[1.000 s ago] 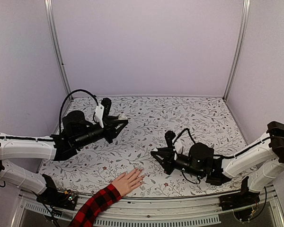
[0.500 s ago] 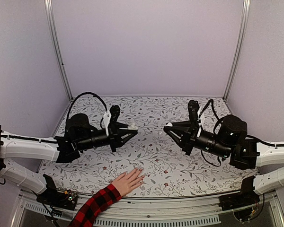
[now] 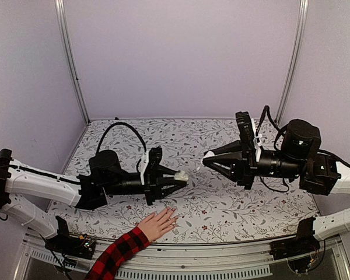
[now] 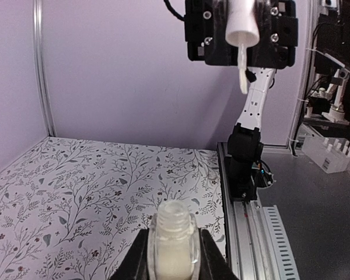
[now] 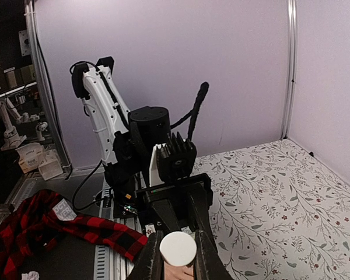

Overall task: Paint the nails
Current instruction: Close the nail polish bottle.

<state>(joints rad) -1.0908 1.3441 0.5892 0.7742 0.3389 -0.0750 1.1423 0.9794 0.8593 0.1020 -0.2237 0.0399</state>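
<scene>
A light-skinned hand (image 3: 157,224) with a red-and-black plaid sleeve (image 3: 118,252) lies palm down at the table's near edge. Its pale nails (image 3: 173,210) point toward the centre. My left gripper (image 3: 178,176) is shut on a small clear bottle (image 3: 181,174) and holds it well above the table. The bottle's neck is uncapped in the left wrist view (image 4: 173,217). My right gripper (image 3: 206,158) is shut on the white cap (image 5: 178,249) and is raised, facing the left gripper. The cap's brush (image 4: 243,74) hangs free.
The floral table cover (image 3: 233,210) is enclosed by lilac walls with metal corner posts (image 3: 289,64). A metal rail (image 3: 221,254) runs along the near edge. The left arm's cable (image 3: 125,129) loops above it. Both arms stretch inward above the table.
My left gripper has moved right and forward with the bottle, ending over the hand's fingertips. My right arm has risen from low over the table to a raised pose on the right.
</scene>
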